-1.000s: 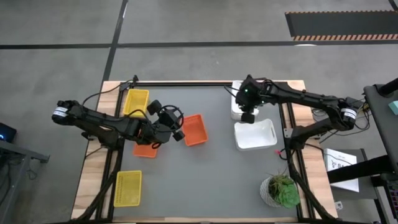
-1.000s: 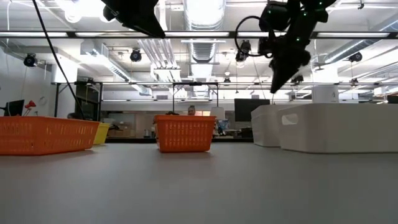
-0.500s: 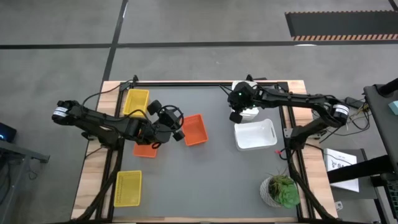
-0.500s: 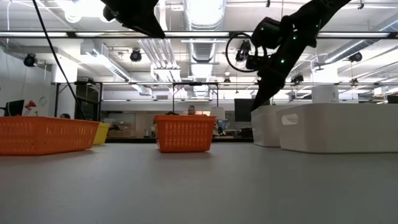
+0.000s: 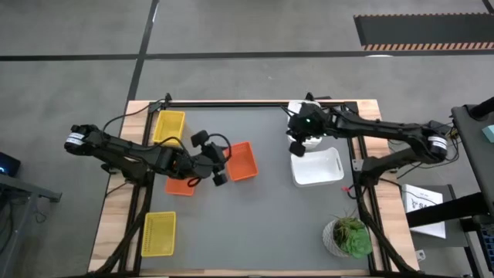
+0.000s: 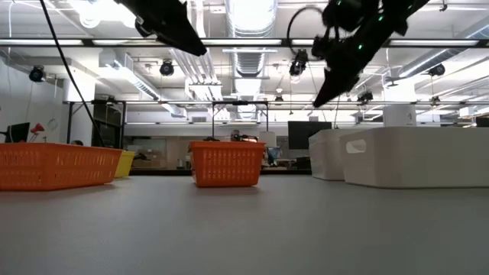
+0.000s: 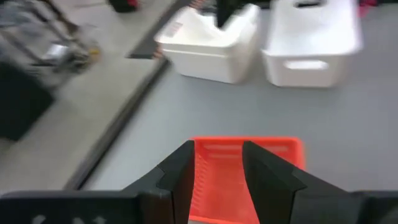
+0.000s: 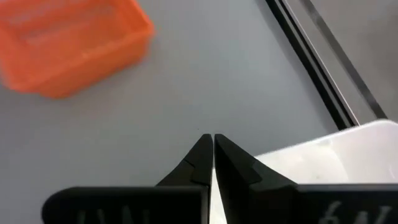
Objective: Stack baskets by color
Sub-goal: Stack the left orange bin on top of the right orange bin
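Observation:
Two orange baskets rest on the grey table: one (image 5: 242,160) near the middle, one (image 5: 181,186) partly under my left arm. Yellow baskets stand at the far left (image 5: 169,127) and near left (image 5: 159,233). Two white baskets stand on the right, a near one (image 5: 318,167) and a far one (image 7: 214,46). My left gripper (image 5: 221,174) hovers open beside the middle orange basket (image 7: 245,171), high above the table (image 6: 183,38). My right gripper (image 8: 213,146) is shut, in the air (image 6: 321,98) by the far white basket's edge (image 8: 323,155).
A potted green plant (image 5: 347,236) stands at the table's near right corner. Bare grey mat (image 5: 255,224) lies between the baskets and the near edge. Wooden strips and cables run along both sides of the table.
My right gripper has swung a little toward the table's left, off the far white basket. It dipped toward that basket's edge, then rose again and tipped less steeply. My left gripper has turned at the wrist toward the near edge and sunk a little. No basket has moved.

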